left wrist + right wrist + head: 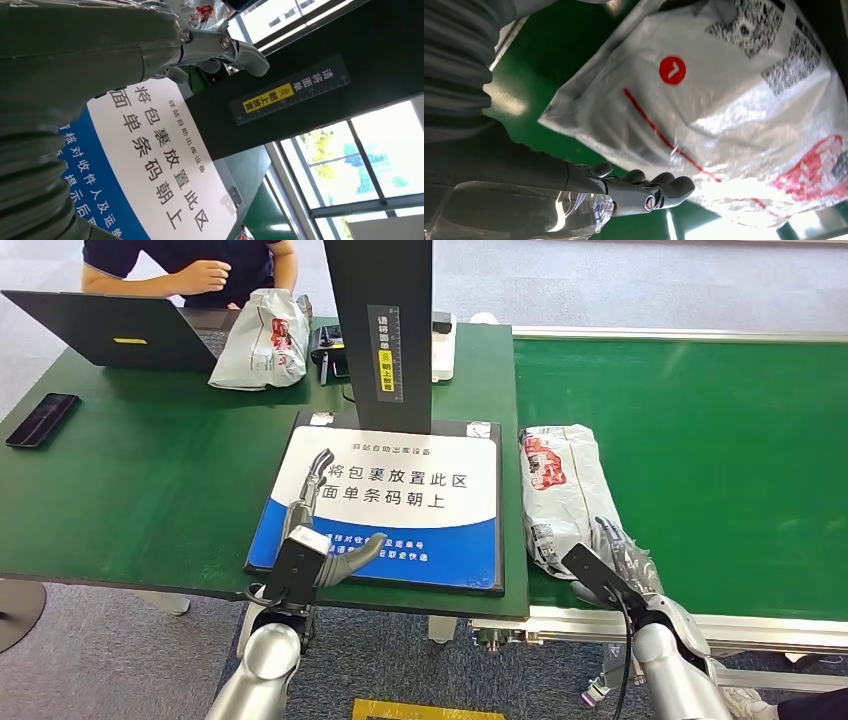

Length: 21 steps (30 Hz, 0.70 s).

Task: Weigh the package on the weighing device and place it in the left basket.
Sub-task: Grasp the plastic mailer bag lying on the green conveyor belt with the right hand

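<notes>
Right wrist view shows my right hand (644,192), fingers apart, beside the soft, slippery package (724,100); I'd grip its middle.

Count log, head view:
- Packages: 2. One grey-white package (560,495) on green conveyor belt (720,440), just right of scale; second package (262,340) at far side of table (150,490), beside laptop.
- Weighing device (385,505): 1, blue-white platform with dark upright column.
- Laptop (110,328): 1.
- Phone (42,419): 1, dark, face up near table's left edge.
- Robot hands: 2. Left hand (325,530) over scale platform; right hand (620,560) at near end of belt package.
- Persons: 2, one person (190,265) seated behind laptop, another's leg and shoe at bottom right edge.
</notes>
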Each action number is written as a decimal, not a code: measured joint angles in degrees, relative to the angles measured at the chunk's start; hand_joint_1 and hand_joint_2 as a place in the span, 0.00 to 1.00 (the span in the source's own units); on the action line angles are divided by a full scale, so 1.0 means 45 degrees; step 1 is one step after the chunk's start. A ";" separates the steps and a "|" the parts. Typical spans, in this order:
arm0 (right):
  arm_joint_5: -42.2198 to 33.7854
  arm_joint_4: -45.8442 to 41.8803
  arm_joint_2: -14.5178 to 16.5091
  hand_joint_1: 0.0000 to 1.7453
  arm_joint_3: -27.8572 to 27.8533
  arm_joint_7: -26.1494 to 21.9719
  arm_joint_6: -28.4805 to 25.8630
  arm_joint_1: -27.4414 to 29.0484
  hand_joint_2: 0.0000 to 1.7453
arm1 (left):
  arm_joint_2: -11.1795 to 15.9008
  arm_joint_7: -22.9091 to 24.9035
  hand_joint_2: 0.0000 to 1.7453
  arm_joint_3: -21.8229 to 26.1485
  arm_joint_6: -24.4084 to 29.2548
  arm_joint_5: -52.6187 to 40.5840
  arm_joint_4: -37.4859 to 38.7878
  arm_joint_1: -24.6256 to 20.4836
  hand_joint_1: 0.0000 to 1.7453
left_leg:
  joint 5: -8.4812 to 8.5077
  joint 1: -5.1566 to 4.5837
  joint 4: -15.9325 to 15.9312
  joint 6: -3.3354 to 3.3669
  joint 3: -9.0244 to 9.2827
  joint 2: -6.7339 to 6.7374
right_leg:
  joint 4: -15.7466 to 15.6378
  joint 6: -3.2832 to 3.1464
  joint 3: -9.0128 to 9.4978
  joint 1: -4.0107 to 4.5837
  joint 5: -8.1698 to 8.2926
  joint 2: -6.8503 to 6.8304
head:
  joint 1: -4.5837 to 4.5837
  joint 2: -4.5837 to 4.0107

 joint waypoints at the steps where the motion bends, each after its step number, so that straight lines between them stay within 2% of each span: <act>1: -0.0028 0.0237 -0.0005 0.00 0.0103 -0.0057 -0.0007 -0.0056 1.00 | 0.0000 0.0000 1.00 -0.0041 -0.0008 -0.0004 0.0004 -0.0002 0.00 | 0.0000 0.0000 0.0000 0.0000 0.0000 0.0000 | 0.0000 0.0000 0.0000 0.0000 0.0000 0.0000 | -0.0001 0.0000; 13: 0.0165 0.2551 -0.0025 0.00 0.1115 0.0034 -0.0471 -0.1071 1.00 | 0.0137 0.0056 1.00 -0.0182 0.0070 -0.0023 0.0006 0.0009 0.00 | 0.0001 0.0000 0.0000 -0.0001 0.0004 0.0002 | 0.0000 0.0001 0.0002 0.0001 0.0001 0.0001 | 0.0000 0.0000; 21: 0.0214 0.3333 -0.0024 0.00 0.1466 0.0218 -0.0812 -0.1507 1.00 | 0.0253 0.0146 1.00 -0.0344 0.0125 0.0005 0.0006 0.0005 0.00 | 0.0001 0.0000 0.0001 0.0000 0.0004 0.0001 | 0.0001 0.0001 0.0003 0.0000 0.0002 0.0001 | 0.0000 0.0000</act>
